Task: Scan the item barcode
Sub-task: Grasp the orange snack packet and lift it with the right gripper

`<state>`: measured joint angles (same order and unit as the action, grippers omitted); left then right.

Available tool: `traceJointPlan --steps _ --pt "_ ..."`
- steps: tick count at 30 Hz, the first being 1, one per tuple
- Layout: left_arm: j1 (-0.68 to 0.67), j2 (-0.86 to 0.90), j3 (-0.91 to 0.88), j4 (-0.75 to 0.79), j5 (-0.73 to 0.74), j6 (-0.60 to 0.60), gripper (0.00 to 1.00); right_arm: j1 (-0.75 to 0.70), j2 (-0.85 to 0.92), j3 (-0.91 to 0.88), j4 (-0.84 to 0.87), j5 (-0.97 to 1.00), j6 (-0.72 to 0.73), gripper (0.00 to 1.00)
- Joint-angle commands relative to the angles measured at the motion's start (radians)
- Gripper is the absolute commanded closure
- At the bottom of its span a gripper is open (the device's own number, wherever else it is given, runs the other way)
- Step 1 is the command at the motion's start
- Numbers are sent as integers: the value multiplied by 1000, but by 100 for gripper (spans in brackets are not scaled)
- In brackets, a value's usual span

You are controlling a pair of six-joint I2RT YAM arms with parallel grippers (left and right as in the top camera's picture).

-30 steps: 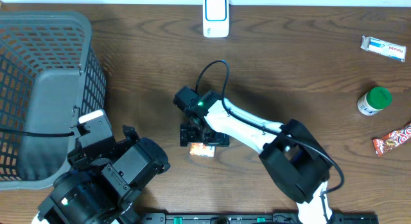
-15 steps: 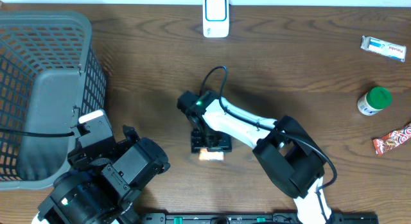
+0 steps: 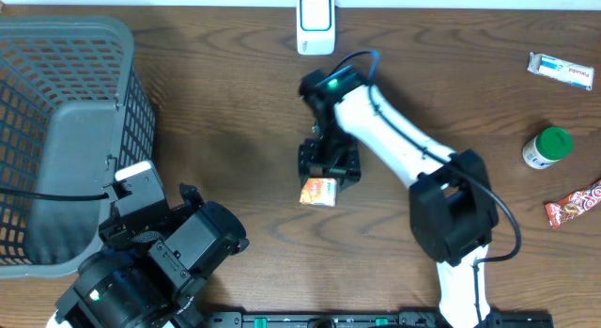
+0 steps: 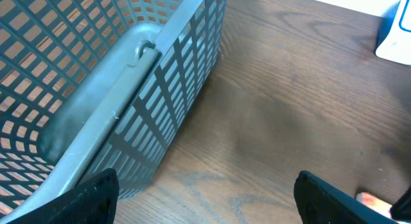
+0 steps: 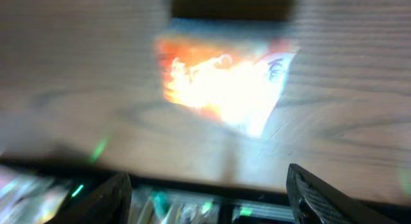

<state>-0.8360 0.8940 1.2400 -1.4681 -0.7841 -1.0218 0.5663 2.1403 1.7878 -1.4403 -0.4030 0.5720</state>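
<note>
Two hands over a bench (image 3: 216,55): the right hand (image 5: 207,178) is part open, an orange packet (image 5: 221,83) just ahead of it; the left hand (image 4: 207,180) is spread, a grey basket (image 4: 128,89) to its left.

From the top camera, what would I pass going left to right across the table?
Grey mesh basket → orange packet → green-capped bottle. The white scanner lines up with the packet; the white bar and red wrapper overlap the bottle, so they're left out.

R pincer (image 3: 327,178) & snack pkt (image 3: 319,192) shifted up-right, nearer scanner (image 3: 315,23).
</note>
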Motion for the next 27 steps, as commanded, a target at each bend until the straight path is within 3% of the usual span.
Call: traceJointPlan --steps 1,4,6,11,14,27 --pt "0 0 0 -5 -10 -12 15 -62 -3 15 -36 -228 -124 28" --pt "0 0 0 -5 -10 -12 15 -96 -3 15 -74 -261 -161 28" --pt "0 0 0 -5 -10 -12 15 -110 -3 15 -70 -220 -186 21" --pt "0 0 0 -5 -10 -12 15 -79 -2 14 14 185 -166 1" --pt "0 0 0 -5 -10 -12 15 -41 -2 -1 87 264 -130 1" --pt "0 0 0 -5 -10 -12 15 69 -2 -198 292 271 156 1"
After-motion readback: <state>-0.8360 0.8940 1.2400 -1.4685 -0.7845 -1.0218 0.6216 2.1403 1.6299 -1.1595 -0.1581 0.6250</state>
